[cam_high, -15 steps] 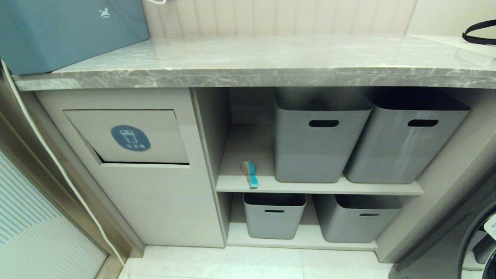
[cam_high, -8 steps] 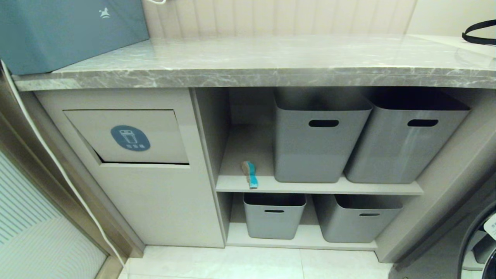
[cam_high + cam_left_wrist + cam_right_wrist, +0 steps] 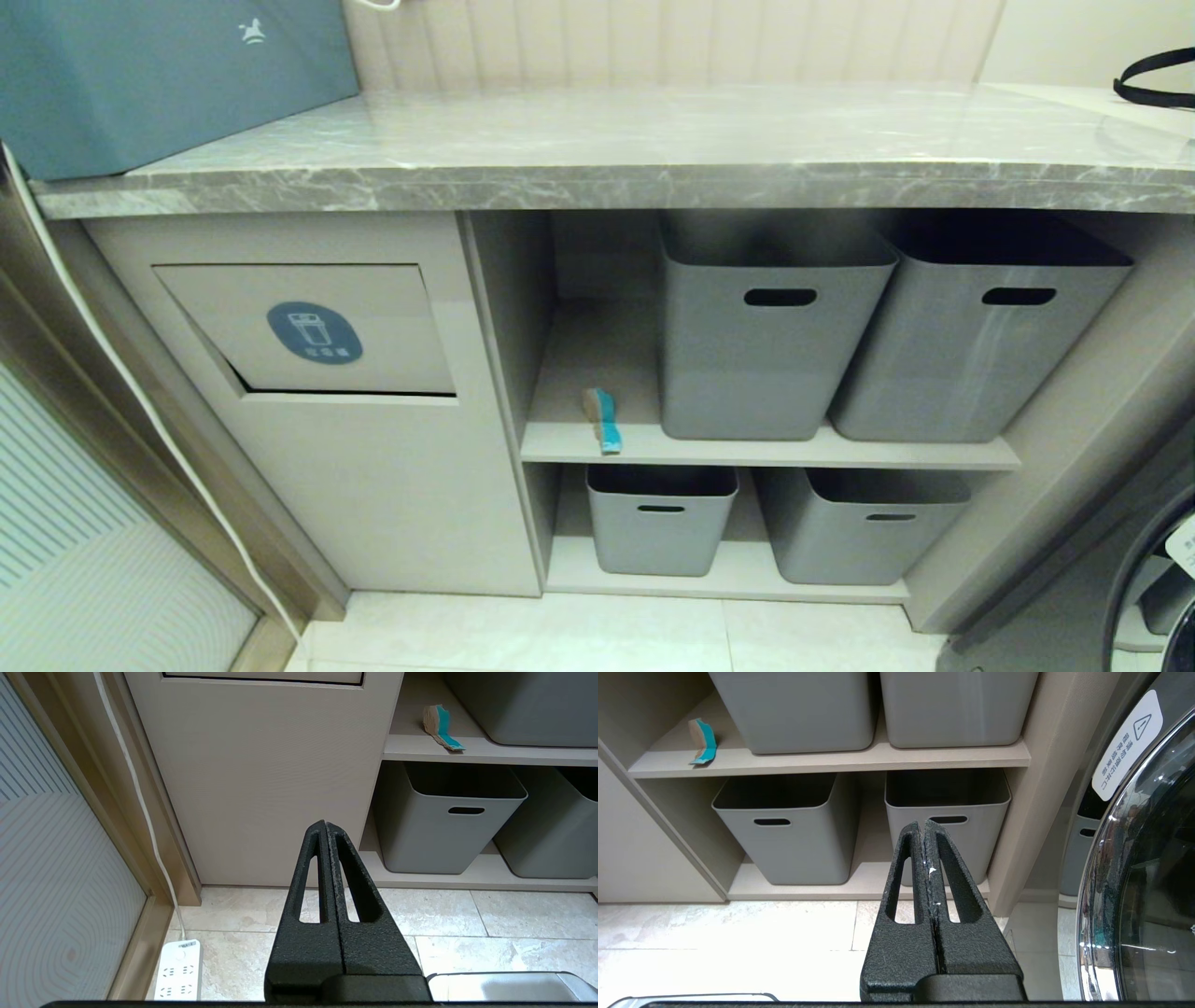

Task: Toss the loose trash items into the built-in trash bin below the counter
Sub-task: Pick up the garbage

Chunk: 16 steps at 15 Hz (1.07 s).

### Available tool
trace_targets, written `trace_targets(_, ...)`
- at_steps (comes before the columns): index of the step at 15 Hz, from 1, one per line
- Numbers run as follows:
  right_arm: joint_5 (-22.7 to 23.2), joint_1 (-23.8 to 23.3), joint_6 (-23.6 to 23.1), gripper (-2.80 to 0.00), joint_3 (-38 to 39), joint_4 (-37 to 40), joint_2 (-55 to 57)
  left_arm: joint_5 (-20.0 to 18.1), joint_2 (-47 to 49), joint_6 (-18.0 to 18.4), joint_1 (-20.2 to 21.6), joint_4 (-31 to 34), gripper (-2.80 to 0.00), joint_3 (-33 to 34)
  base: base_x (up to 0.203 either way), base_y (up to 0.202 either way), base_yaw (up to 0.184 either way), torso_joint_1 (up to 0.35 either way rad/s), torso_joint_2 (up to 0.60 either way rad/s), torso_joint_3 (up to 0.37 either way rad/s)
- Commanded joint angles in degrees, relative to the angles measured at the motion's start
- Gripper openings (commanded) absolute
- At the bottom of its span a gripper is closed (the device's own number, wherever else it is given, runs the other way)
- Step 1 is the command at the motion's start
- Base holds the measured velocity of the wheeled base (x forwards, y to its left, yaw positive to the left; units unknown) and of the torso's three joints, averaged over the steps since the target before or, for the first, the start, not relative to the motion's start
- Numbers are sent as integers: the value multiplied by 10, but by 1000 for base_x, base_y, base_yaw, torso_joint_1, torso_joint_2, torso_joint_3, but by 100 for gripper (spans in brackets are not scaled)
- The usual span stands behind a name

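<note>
My black left gripper (image 3: 325,828), fingers pressed together and empty, hangs low before the beige cabinet; the thin teal-and-tan strip (image 3: 604,420) lies up and right on the upper shelf's near-left corner, long axis near-to-far, nearer this arm.

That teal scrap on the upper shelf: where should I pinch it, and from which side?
Pinch the teal scrap at its front tip, which lies just short of the shelf lip. Come in from the open front. The grey basket crowds its right and the cabinet wall its left. Either gripper would first need to open.
</note>
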Motion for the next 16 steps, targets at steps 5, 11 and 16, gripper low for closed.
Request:
trace_targets(5, -1, 0, 1, -280, 1, 0, 0, -3, 1, 5, 0, -5, -280, -4, 0, 0, 0, 0, 0, 0)
trace_targets(11, -3, 0, 0, -280, 1, -1, 0, -152, 208, 8, -4, 2, -280, -190, 0, 0, 0, 0, 0, 0)
trace_targets(16, -4, 0, 1, -280, 1, -1, 0, -293, 543, 50, -80, -50, -280, -340, 0, 0, 0, 0, 0, 0)
